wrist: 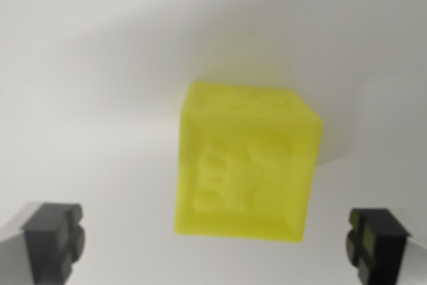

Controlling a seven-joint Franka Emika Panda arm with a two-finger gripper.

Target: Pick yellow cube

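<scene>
While you look down through the wrist view, the biggest thing you see is the plain white matte surface (100,65), which fills the whole picture and carries a soft grey shadow from about 11 o'clock across to 2 o'clock. Next in size is the translucent yellow plastic cube (247,161), sitting just right of centre and a little toward 5 o'clock. You can make out a raised relief pattern on its near face, though it is too blurred to read, and its top face shows toward 12 o'clock. It rests on the white surface and nothing touches it. Smallest are the two dark grey finger pads of the gripper (217,245): one pad (53,238) at 8 o'clock in the wrist view's left corner, the other (377,241) at 4 o'clock in the wrist view's right corner. You see the fingers spread wide, well apart from the cube on both sides, with the cube lying between them and slightly beyond their tips toward 12 o'clock
</scene>
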